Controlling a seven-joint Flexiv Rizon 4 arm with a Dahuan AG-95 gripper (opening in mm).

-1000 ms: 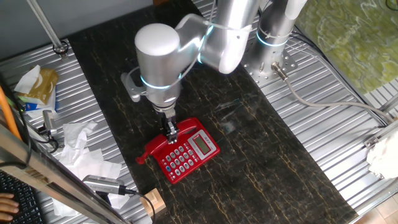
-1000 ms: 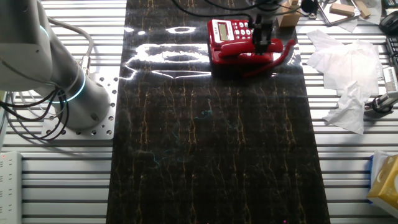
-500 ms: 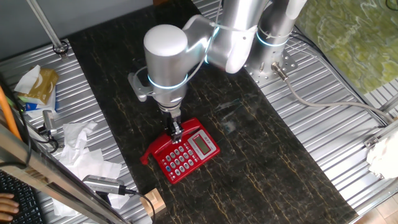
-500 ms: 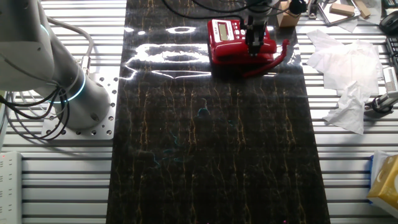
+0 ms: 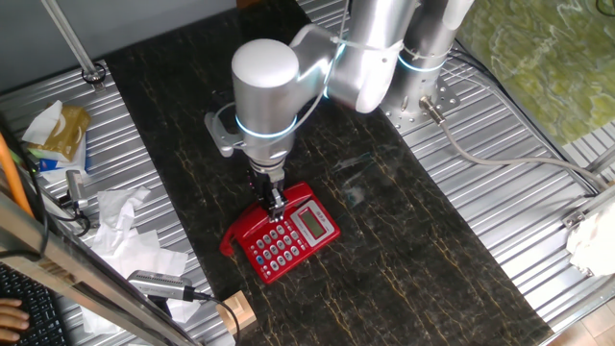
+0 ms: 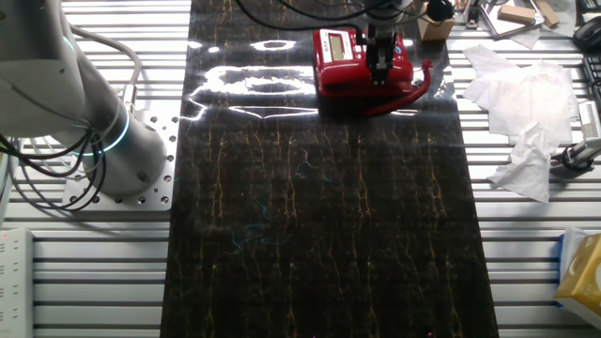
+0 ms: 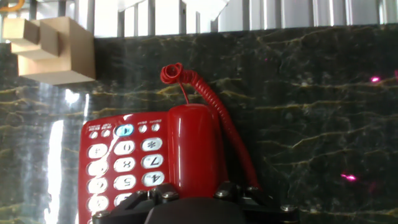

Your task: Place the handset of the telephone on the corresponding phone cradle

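In the hand view, two pale wooden blocks (image 7: 53,46) with squared edges sit at the far left corner of the dark, gold-veined marble-look tabletop (image 7: 311,124), which shines with glare. To their right lies the telephone (image 7: 134,168), glossy red plastic, its keypad of rounded grey-white buttons (image 7: 124,165) running down the left part of the base. Just right of the keys the handset (image 7: 193,152) lies lengthwise, a smooth rounded red bar with a bright highlight along its back, seated on the phone cradle (image 5: 258,223) at that side of the base; the cradle itself is almost wholly covered. A thin coiled red cord (image 7: 205,93) curls from a tight knot beyond the handset's far end and trails down its right flank onto the tabletop. The claw (image 7: 199,196) shows only as a black bolted body at the bottom edge, directly over the handset; whether its fingers grip the bar or stand apart, I cannot tell. In one fixed view the claw (image 5: 276,204) points straight down onto the phone, whose pale rectangular display (image 5: 313,224) lies to its right, and crumpled white tissues (image 5: 120,226) lie on the ribbed metal at the left
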